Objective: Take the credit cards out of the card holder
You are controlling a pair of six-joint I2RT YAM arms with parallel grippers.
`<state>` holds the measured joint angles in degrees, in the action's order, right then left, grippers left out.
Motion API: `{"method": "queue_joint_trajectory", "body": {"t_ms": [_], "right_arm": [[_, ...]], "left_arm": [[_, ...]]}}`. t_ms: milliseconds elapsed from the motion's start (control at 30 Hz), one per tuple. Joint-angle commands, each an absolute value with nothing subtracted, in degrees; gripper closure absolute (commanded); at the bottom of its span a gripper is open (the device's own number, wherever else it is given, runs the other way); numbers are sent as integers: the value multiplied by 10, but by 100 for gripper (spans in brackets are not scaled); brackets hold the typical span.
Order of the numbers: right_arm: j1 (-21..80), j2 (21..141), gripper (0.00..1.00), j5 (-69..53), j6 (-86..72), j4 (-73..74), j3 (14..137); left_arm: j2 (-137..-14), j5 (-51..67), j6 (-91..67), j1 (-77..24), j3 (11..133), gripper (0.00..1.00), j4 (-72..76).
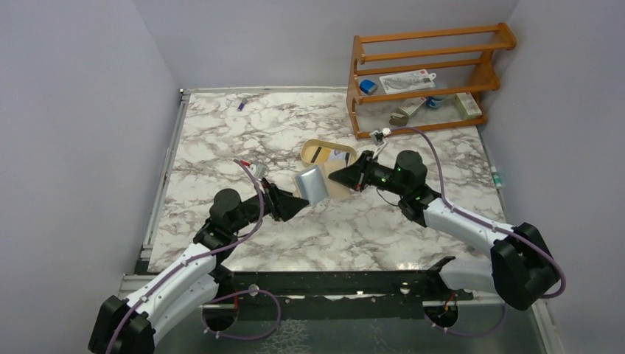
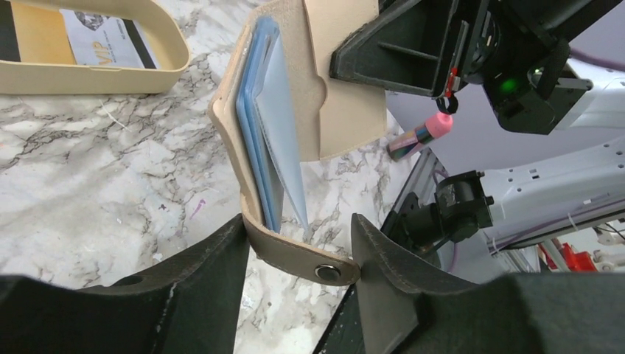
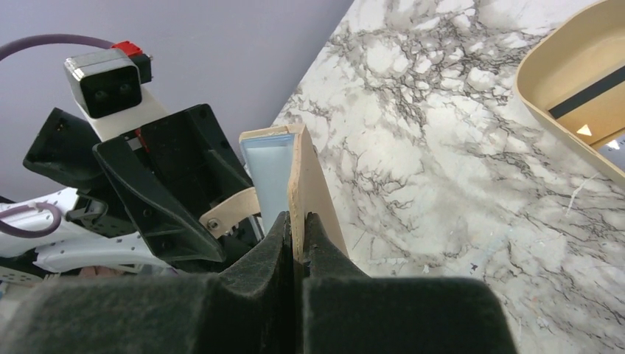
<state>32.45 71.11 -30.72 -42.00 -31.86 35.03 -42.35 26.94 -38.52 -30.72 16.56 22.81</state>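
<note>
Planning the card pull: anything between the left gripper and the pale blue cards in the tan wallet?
Yes. The tan folding wallet's snap strap crosses inside the left gripper, just in front of the pale blue plastic cards.

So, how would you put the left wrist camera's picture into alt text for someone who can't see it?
An open tan card holder is held over a marble table, pale blue credit cards showing inside. The right gripper pinches its upper flap, while its snap strap spans the gap between the left gripper's fingers. A tan tray sits top left.
</note>
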Motion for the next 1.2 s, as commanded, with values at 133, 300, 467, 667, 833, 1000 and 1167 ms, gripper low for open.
{"method": "queue_joint_trajectory", "body": {"t_ms": [133, 300, 467, 667, 833, 1000, 1167], "right_arm": [[309, 691, 99, -338, -439, -385, 331], [308, 693, 99, -360, -440, -405, 330], [309, 696, 99, -385, -440, -422, 332], [309, 702, 99, -400, -442, -439, 330], [308, 715, 99, -417, -452, -462, 326], [309, 731, 81, -423, -450, -458, 329], [308, 740, 34, -421, -429, -430, 338]], "left_arm": [[-392, 230, -393, -302, 163, 59, 238], [-402, 220, -386, -301, 171, 70, 238], [-408, 209, -379, -301, 179, 74, 238], [-401, 173, -377, -301, 180, 87, 238], [-393, 145, -379, -301, 182, 100, 238], [-391, 136, -373, -301, 194, 100, 224], [-385, 110, -351, -301, 231, 100, 154]]}}
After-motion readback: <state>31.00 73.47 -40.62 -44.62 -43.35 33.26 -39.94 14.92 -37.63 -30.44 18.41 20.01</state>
